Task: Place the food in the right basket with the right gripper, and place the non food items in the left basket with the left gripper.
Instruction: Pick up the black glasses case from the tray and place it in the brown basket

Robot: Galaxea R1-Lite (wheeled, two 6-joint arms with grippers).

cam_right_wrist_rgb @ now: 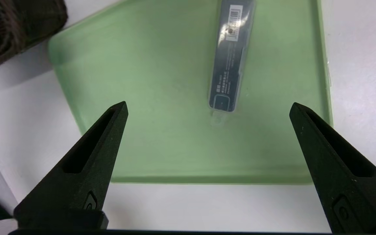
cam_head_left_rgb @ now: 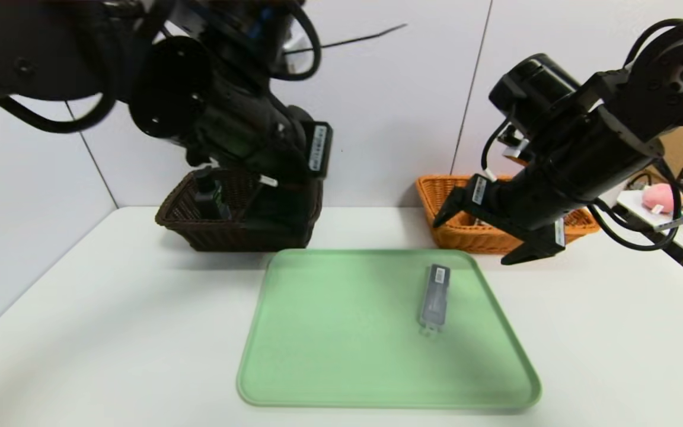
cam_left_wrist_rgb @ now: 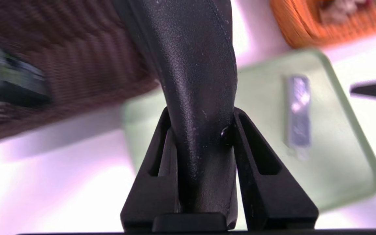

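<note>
My left gripper (cam_left_wrist_rgb: 201, 111) is shut on the long black pouch (cam_left_wrist_rgb: 194, 58), which runs out from between its fingers. In the head view this gripper (cam_head_left_rgb: 276, 190) hangs over the near right part of the dark brown left basket (cam_head_left_rgb: 175, 216), whose left part holds the dark pump bottle (cam_head_left_rgb: 208, 198). The slim clear grey case (cam_head_left_rgb: 434, 295) lies on the green tray (cam_head_left_rgb: 341, 356), toward its right side. My right gripper (cam_head_left_rgb: 475, 240) hovers open in front of the orange right basket (cam_head_left_rgb: 436, 201), with nothing between its fingers (cam_right_wrist_rgb: 109, 137). The food shows in the orange right basket.
The tray sits at the middle of a white table, with both baskets against the back wall. A side table at the far right carries a pink object (cam_head_left_rgb: 658, 198) and bottles. Bare tabletop lies left and right of the tray.
</note>
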